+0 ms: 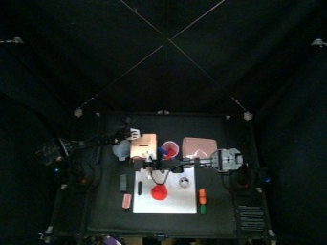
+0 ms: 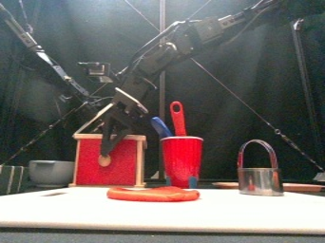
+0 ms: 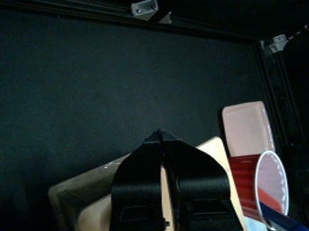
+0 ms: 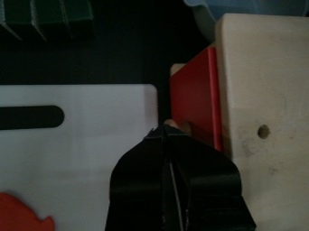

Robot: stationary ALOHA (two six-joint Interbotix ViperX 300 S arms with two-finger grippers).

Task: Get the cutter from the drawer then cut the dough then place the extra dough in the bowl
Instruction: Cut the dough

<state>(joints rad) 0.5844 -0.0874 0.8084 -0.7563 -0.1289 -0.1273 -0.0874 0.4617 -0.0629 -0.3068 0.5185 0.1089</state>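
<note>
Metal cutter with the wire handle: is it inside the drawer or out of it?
Out. The cutter stands upright in the open with its handle up, right of the red cup and well apart from the wooden box.

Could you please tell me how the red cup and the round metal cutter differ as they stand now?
The tapered red cup looks matt; the round metal cutter is shiny silver. The cup holds a blue toy knife and a red toy knife; the cutter carries only an arched wire handle. The cup's body is taller than the cutter's low ring. Both stand upright.
</note>
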